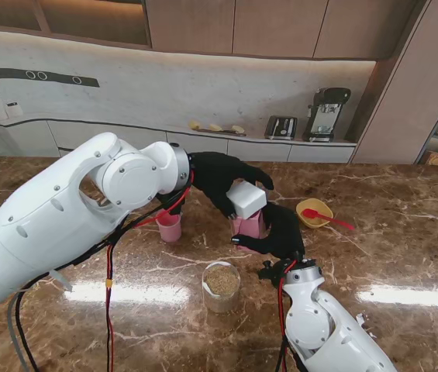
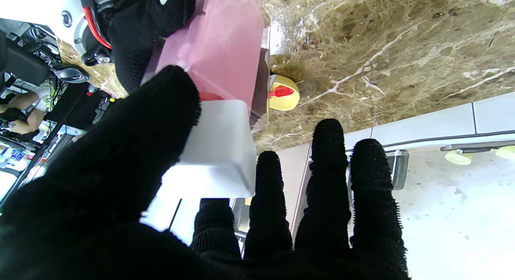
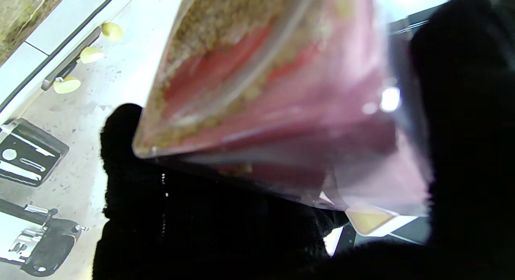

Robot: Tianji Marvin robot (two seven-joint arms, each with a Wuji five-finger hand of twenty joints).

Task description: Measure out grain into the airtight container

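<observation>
Pink cup [image 1: 169, 227]: upright on the table at your left, unheld
Left hand [image 1: 220, 180]: fingers part open around the white lid [image 1: 246, 199], which rests on the container
Pink container [image 1: 250, 225]: gripped by your right hand [image 1: 279, 232], grain visible inside
Glass jar [image 1: 222, 286]: grain-filled, nearer you
Step, judged: closing the container

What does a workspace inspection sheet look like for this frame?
Surface: brown marble table, no spill seen.
Job's things: pink container held by right hand; white lid on the container, between the left hand's open fingers; glass jar of grain nearer to me; pink cup on the left.
Clutter: yellow bowl with red spoon.
Hands: right shut on the container, left part open around the lid.
Cables: red and black cables hang from the left arm.
Surroundings: counter with toaster and coffee machine.
</observation>
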